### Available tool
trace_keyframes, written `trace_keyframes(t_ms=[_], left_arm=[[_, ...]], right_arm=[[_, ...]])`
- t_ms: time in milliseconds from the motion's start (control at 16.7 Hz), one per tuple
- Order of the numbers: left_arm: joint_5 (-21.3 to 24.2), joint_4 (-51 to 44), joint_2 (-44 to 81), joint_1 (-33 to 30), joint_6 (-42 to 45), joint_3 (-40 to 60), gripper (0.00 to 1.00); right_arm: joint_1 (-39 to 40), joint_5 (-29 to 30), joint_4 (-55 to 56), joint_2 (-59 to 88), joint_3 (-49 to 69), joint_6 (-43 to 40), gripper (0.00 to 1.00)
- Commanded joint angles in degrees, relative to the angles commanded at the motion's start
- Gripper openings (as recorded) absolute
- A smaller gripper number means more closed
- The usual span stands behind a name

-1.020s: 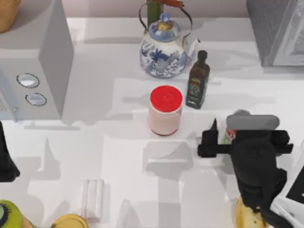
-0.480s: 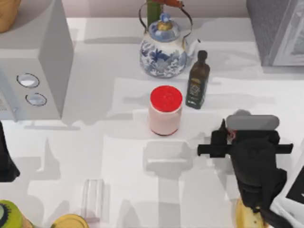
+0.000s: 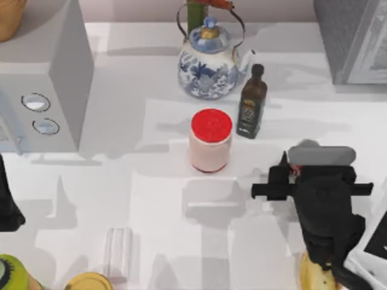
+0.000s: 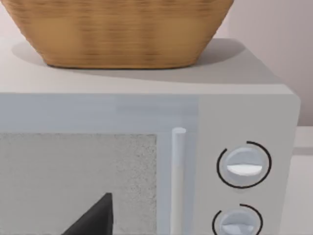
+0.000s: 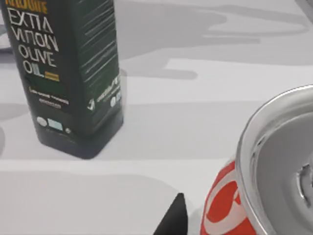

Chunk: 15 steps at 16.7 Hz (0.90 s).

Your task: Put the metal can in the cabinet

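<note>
Straight ahead of the left hand stands a plain light-grey box-shaped appliance (image 4: 146,117) with a speckled door window (image 4: 73,181), a pale upright bar handle (image 4: 178,181) and two round silver dials (image 4: 243,165) stacked beside it. A woven tan wicker basket (image 4: 117,32) sits on its top. One dark fingertip (image 4: 95,218) of the hand juts before the window.

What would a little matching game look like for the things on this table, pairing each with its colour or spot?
Things:
1. jar lid
2. teapot
3. oil bottle
4. metal can

Descriptions:
A. blue and white pattern
B. dark green
C. plain red, round
D. silver top, under the right gripper

Pairs: 1-C, 2-A, 3-B, 4-D
</note>
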Motion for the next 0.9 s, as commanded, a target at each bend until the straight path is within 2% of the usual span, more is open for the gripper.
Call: trace_keyframes(t_ms=[240, 420, 900], left_arm=[[0.0, 0.0, 0.0, 0.0, 0.0, 0.0, 1.0], [0.0, 0.0, 0.0, 0.0, 0.0, 0.0, 1.0], [0.0, 0.0, 0.0, 0.0, 0.0, 0.0, 1.0]], right_arm=[[-0.09, 0.0, -0.74, -0.74, 0.16, 0.03, 0.0], [-0.07, -0.12, -6.0, -5.22, 1.29, -0.05, 0.0], [0.35, -0.77, -35.08, -27.45, 7.34, -0.05, 0.0]])
